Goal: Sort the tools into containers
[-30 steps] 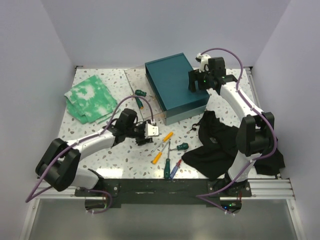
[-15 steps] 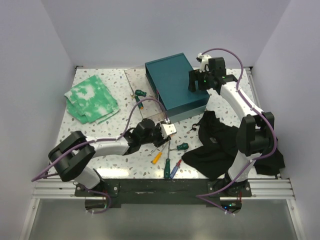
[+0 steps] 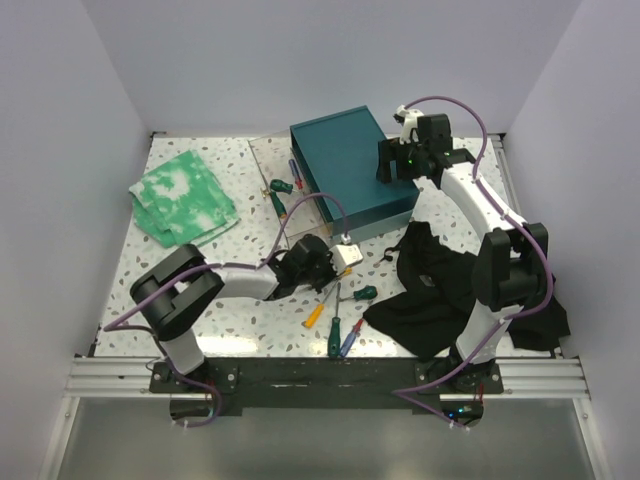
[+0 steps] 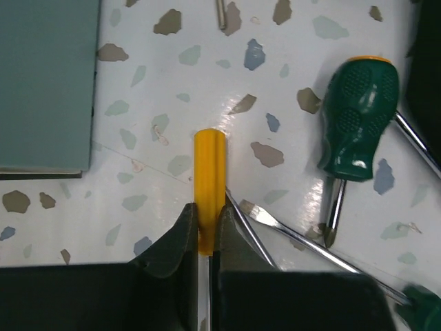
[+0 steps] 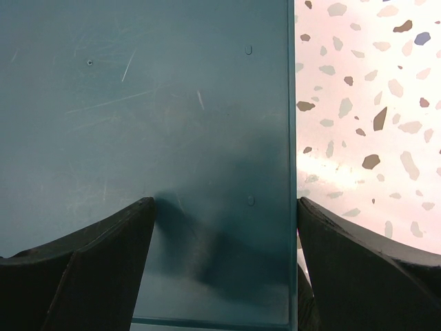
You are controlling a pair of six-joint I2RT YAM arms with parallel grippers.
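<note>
A slim yellow-handled screwdriver (image 4: 209, 172), lying on the speckled white tabletop (image 4: 172, 83) near a stubby green-handled screwdriver (image 4: 358, 117), is pinched by its handle between the left gripper's (image 4: 209, 238) narrowed fingers. Its shaft is visible between them. The right gripper's (image 5: 226, 234) fingers are held wide above the dark-teal rectangular box (image 5: 138, 103).

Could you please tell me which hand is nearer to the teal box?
Right. The right hand hangs open over the teal box; the left hand is beside its near corner, gripping an orange screwdriver.
</note>
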